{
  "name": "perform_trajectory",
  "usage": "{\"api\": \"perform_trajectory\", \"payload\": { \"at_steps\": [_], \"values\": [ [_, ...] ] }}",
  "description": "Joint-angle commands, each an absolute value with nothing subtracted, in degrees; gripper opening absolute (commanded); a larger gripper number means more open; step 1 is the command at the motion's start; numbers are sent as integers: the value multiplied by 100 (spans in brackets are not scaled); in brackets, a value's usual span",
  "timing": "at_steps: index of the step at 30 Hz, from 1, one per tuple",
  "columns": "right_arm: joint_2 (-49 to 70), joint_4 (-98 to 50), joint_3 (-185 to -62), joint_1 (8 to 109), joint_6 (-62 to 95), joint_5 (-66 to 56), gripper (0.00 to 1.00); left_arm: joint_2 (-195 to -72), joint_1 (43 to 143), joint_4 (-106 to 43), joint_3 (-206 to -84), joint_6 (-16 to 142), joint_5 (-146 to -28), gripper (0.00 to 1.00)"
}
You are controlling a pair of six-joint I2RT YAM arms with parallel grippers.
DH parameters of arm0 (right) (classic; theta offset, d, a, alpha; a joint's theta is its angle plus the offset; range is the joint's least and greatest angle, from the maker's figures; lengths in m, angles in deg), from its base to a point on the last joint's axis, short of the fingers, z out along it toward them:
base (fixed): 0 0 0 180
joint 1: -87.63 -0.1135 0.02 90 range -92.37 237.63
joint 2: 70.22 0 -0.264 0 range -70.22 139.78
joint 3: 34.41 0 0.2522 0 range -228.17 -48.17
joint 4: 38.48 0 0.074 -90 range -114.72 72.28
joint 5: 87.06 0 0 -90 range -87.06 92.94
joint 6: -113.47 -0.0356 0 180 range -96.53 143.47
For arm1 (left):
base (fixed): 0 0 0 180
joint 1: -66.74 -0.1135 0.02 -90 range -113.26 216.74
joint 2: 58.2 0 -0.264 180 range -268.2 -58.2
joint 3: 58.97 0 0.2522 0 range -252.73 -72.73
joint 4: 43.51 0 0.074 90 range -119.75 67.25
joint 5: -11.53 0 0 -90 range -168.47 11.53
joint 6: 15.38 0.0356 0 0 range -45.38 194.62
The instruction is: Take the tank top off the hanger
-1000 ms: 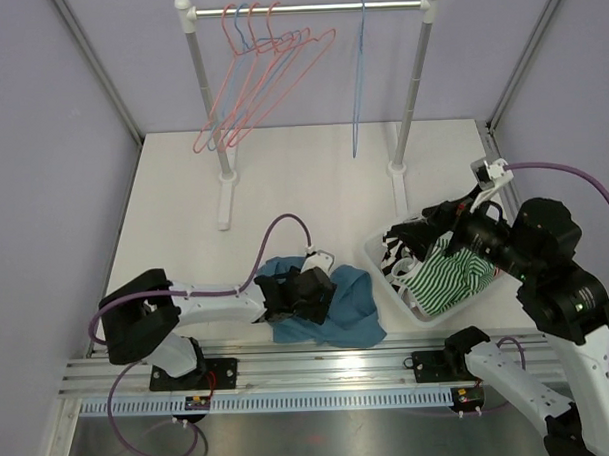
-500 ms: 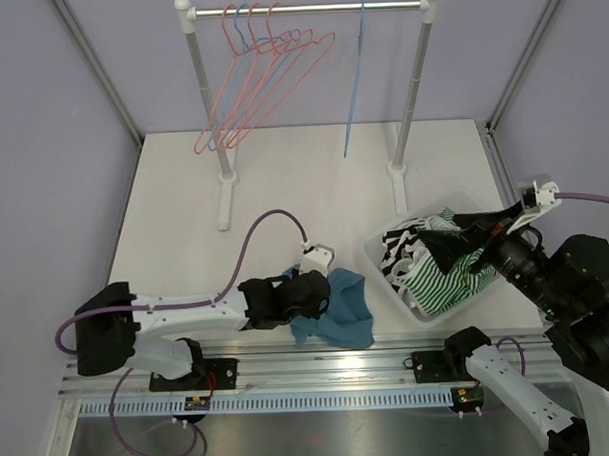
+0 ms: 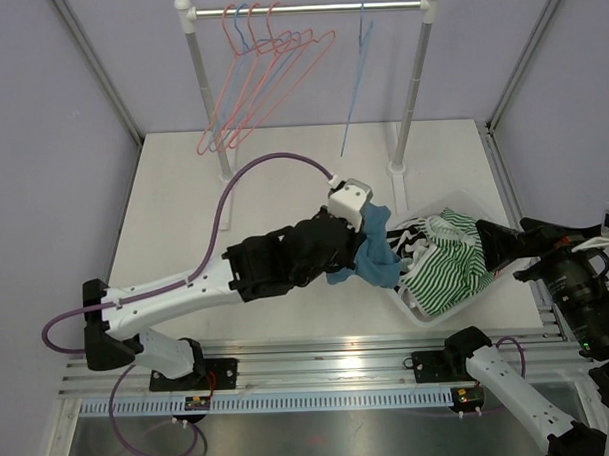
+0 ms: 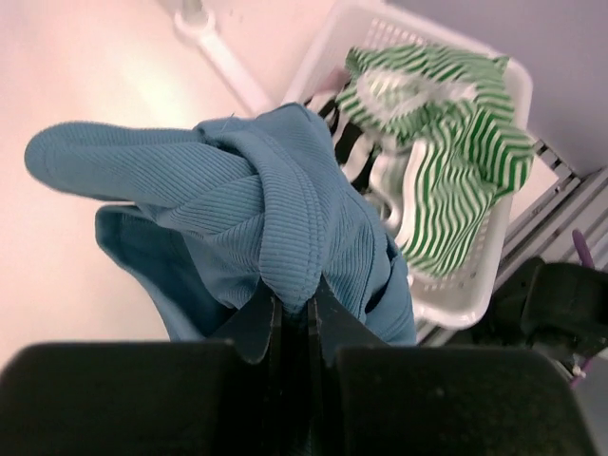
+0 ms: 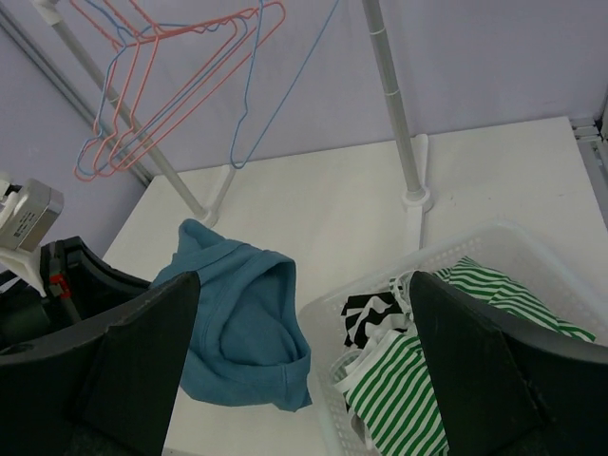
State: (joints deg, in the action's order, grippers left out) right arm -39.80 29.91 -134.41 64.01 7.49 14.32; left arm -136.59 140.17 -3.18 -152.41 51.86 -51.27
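Left gripper (image 4: pixel 296 309) clamped on a fold of the blue tank top (image 4: pixel 266 190). We note the cloth hanging from its jaws over the table (image 3: pixel 283 179), just beside the basket (image 3: pixel 420 314) and well apart from the hangers (image 3: pixel 264 79). Right gripper (image 3: pixel 510 246) gapes wide, holding nothing, at the basket's right side.

The teal ribbed tank top (image 4: pixel 275 199) is off the hanger and up in the air! It's bunched into soft folds, one fold nipped tight in the left pincer (image 4: pixel 296 318), the rest drooping above the tabletop (image 3: pixel 283 189) just beside the white basket (image 4: pixel 456 302). The thin blue wire hanger (image 3: pixel 355 86) hangs bare from the rail (image 3: pixel 307 8), its lower end tilted leftward.
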Motion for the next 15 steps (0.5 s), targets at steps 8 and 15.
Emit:
{"api": "perform_trajectory", "payload": {
  "at_steps": [8,15],
  "values": [
    [-4016,3487,-14282,6425,1003,1763,100,-16462,13925,-261,-18791,6979,-6472,0],
    [-4183,3478,-14134,6416,959,1376,99,-18176,13706,-206,-19718,6708,-8347,0]
  ]
}}
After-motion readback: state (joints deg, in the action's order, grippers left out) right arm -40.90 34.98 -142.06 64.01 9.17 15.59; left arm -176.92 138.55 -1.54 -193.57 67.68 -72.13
